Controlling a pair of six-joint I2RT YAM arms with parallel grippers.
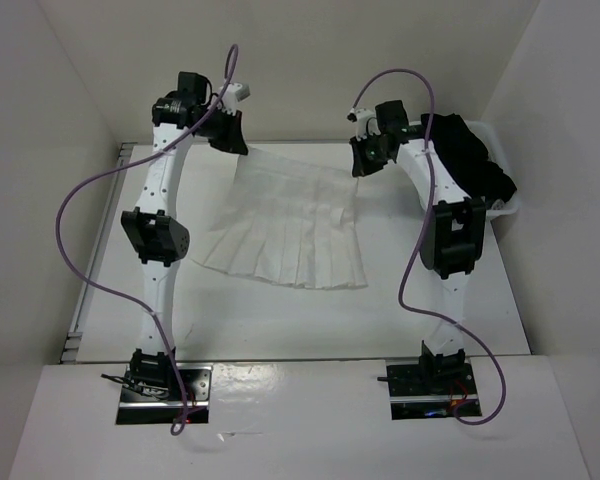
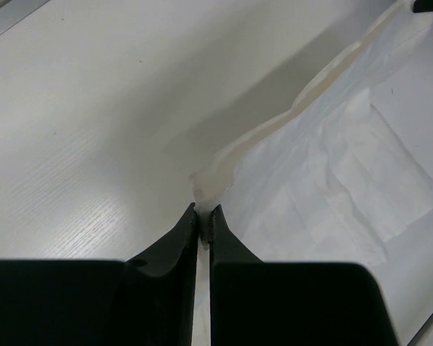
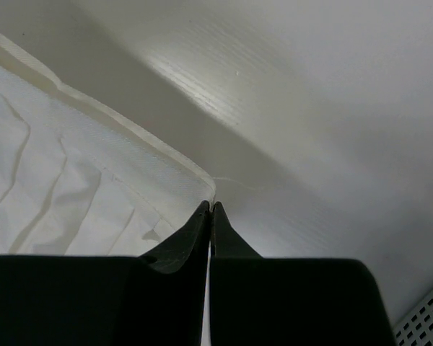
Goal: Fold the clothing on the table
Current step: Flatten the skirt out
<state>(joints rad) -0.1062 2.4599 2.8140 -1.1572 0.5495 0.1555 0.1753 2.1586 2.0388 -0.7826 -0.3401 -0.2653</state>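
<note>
The clothing (image 1: 285, 225), a white pleated skirt, spreads fan-shaped over the middle of the table (image 1: 250, 320), its narrower waistband lifted at the far side. My left gripper (image 1: 232, 140) is shut on the waistband's left corner; the left wrist view shows cream waistband fabric (image 2: 206, 189) pinched between the closed fingertips of that gripper (image 2: 204, 210). My right gripper (image 1: 363, 162) is shut on the waistband's right corner, and the right wrist view shows the waistband edge (image 3: 130, 133) running into the closed tips of that gripper (image 3: 210, 207). The wide hem rests on the table.
A white plastic basket (image 1: 507, 208) with black garments (image 1: 475, 155) sits at the far right, close behind the right arm. A metal rail (image 1: 95, 260) runs along the table's left edge. White walls enclose the table on the far, left and right sides.
</note>
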